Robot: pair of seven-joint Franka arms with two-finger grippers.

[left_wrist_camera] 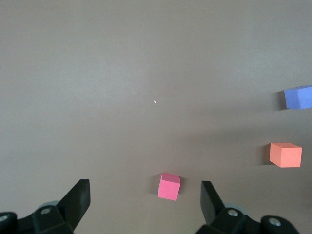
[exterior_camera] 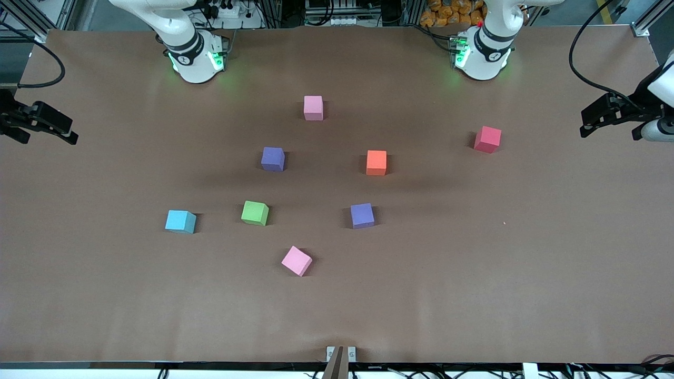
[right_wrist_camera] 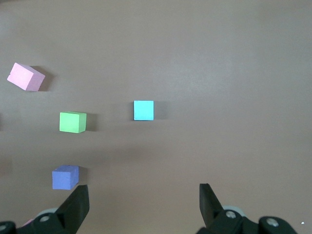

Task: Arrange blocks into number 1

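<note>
Eight blocks loose on desk point(exterior_camera: 474, 273), both tools wide open, empty, parked at desk ends.

Left tool point(left_wrist_camera: 146, 202) up over left arm's end of desk, gripping nothing; red block point(left_wrist_camera: 169, 186) closest to it, orange block point(left_wrist_camera: 285, 154) and one purple block point(left_wrist_camera: 298, 97) further off toward desk middle. Right tool point(right_wrist_camera: 144, 207) up over right arm's end, jaws apart, nothing held; cyan block point(right_wrist_camera: 144, 110) nearest, then green block point(right_wrist_camera: 72, 122), 2nd purple block point(right_wrist_camera: 65, 177), tilted pink block point(right_wrist_camera: 26, 77). 2nd pink block point(exterior_camera: 313, 107) sits between arm bases, apart from rest. No two blocks touching.
</note>
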